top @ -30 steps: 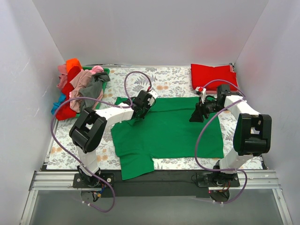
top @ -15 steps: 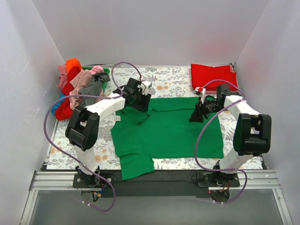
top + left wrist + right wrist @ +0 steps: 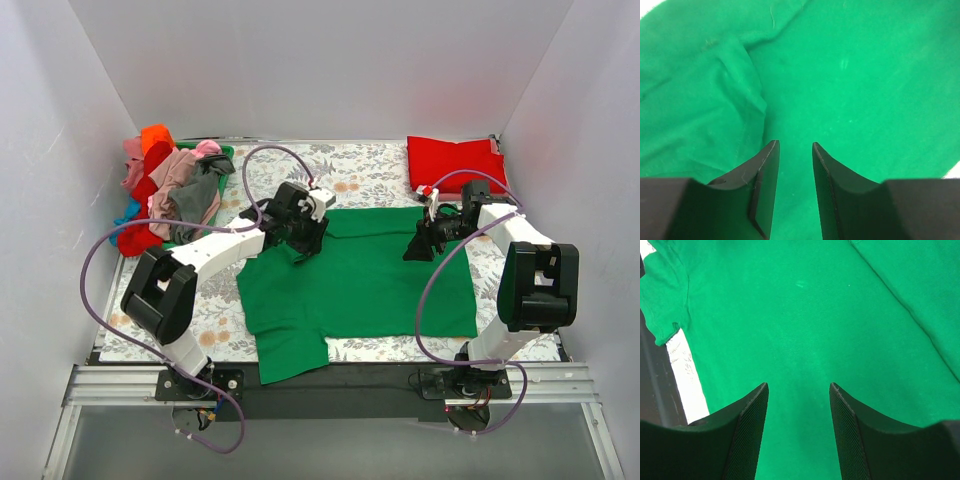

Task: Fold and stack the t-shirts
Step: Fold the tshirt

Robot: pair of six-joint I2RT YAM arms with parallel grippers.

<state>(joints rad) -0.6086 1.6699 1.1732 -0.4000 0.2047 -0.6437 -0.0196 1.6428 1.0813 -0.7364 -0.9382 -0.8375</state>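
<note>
A bright green t-shirt (image 3: pixel 370 285) lies spread flat on the floral cloth in the middle of the table. Its upper-left sleeve (image 3: pixel 705 100) is folded in onto the body. My left gripper (image 3: pixel 303 243) hovers low over that folded corner, jaws slightly apart and empty (image 3: pixel 795 145). My right gripper (image 3: pixel 415 252) is over the shirt's upper right part, open and empty (image 3: pixel 798 385). The green shirt fills both wrist views (image 3: pixel 805 315). A folded red t-shirt (image 3: pixel 455 160) lies at the back right. Orange (image 3: pixel 155 135), pink (image 3: pixel 180 165) and grey (image 3: pixel 200 190) t-shirts are heaped at the back left.
The heap spills over a green plastic basket (image 3: pixel 222 150), with a red shirt (image 3: pixel 140 240) and a blue one (image 3: pixel 122 220) at its foot. The grey-white floral cloth (image 3: pixel 370 170) covers the table; white walls close three sides. The black front rail (image 3: pixel 650 380) runs below the shirt's lower sleeve.
My left gripper swung to the upper-left sleeve and came back right; that sleeve now lies folded inward on the shirt. The right arm has not moved.
</note>
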